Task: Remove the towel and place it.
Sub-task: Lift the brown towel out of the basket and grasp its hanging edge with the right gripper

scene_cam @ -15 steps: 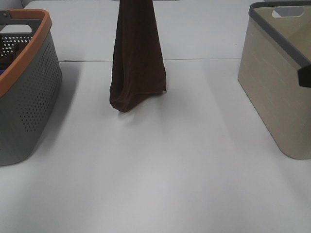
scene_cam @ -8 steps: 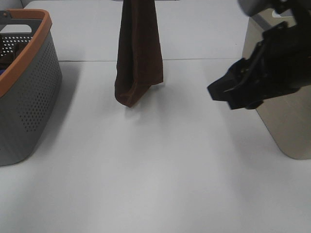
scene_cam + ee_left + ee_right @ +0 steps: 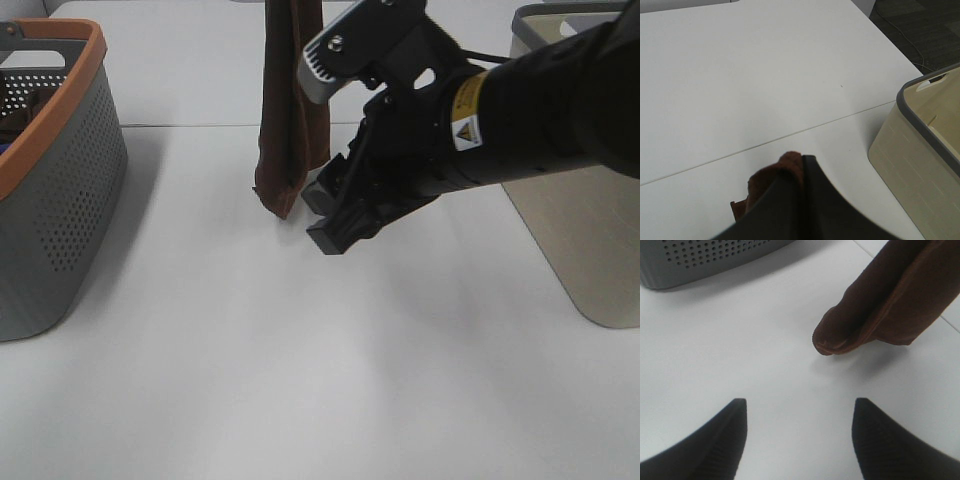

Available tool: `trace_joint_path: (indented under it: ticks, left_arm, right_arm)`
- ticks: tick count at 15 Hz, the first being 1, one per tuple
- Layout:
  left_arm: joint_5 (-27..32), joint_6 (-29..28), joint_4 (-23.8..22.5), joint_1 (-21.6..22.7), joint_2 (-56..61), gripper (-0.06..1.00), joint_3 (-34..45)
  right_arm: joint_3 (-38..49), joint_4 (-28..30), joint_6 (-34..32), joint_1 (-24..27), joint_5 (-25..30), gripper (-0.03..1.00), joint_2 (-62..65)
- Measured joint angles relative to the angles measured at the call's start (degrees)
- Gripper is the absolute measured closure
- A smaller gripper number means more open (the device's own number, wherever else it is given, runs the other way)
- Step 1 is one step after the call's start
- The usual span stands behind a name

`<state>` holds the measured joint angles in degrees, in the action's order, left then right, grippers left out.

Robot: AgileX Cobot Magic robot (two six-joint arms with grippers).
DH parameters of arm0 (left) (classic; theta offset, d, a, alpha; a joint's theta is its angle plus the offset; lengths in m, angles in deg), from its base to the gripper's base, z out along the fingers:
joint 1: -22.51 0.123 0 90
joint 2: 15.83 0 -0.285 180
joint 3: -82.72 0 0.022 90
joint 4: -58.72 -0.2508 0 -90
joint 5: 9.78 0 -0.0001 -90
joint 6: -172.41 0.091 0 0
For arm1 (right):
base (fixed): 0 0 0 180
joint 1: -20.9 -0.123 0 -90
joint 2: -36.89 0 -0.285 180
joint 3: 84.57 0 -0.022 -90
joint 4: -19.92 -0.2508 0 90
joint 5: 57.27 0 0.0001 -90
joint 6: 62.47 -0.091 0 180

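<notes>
The dark brown towel point(image 3: 290, 120) hangs from the left end effector point(image 3: 801, 167), clamped on its top edge, its fold low over the counter point(image 3: 300, 380), so the right end effector point(image 3: 797, 412), spread wide beside it, should centre on that fold before pinching

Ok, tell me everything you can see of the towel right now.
The towel is a dark brown, soft cloth with a stitched hem, hanging folded into a long narrow drape. Its top is pinched in the shut left gripper, above the high view's frame. Its rounded lower fold hangs close over the white table; contact there is unclear. The open right gripper sits just short of that end, not touching.
</notes>
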<state>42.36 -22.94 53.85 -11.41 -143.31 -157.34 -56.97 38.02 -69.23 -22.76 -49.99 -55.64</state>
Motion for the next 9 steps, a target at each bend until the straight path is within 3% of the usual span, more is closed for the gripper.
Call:
trace_joint_path:
  ticks: [5,9]
  left_arm:
    - [-1.38,0.52,0.74,0.00,-0.11,0.94,0.00]
    - [-1.38,2.01,1.95,0.00,-0.11,0.94,0.00]
  right_arm:
    - [-9.91,0.34,-1.55,0.00,-0.11,0.37,-13.01]
    - [-13.69,0.34,-6.59,1.89,-0.46,0.37,-17.13]
